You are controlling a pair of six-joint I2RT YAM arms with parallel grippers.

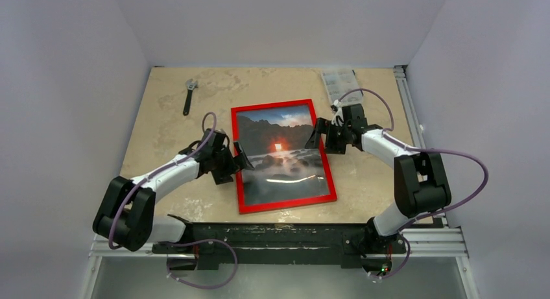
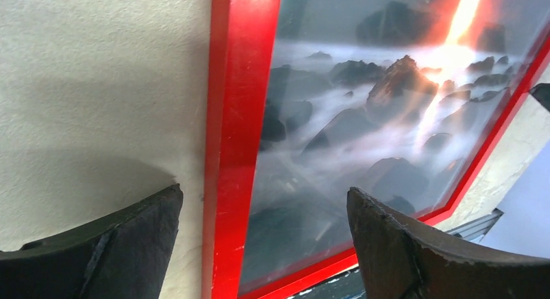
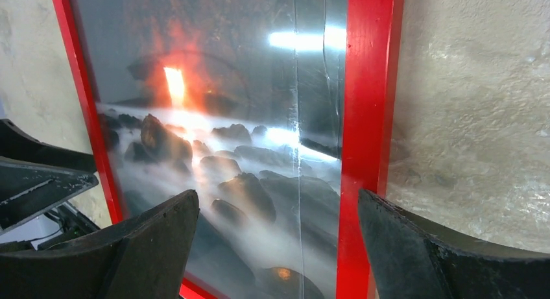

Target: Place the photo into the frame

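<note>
The red frame (image 1: 237, 164) lies face up in the middle of the table, with the photo (image 1: 280, 157) of dark rocks, orange sunset and mist showing inside it. My left gripper (image 1: 242, 157) is open at the frame's left side. In the left wrist view its fingers (image 2: 130, 244) straddle the left rail of the frame (image 2: 237, 150), one over the table and one over the photo (image 2: 363, 117). My right gripper (image 1: 316, 134) is open at the right side. Its fingers (image 3: 415, 247) straddle the right rail of the frame (image 3: 366, 117) beside the photo (image 3: 227, 137). Neither gripper holds anything.
A black wrench (image 1: 189, 95) lies at the back left of the table. A clear plastic box (image 1: 339, 83) lies at the back right. A metal rail (image 1: 405, 104) runs along the right edge, and the arms' dark base bar (image 1: 279, 237) spans the near edge.
</note>
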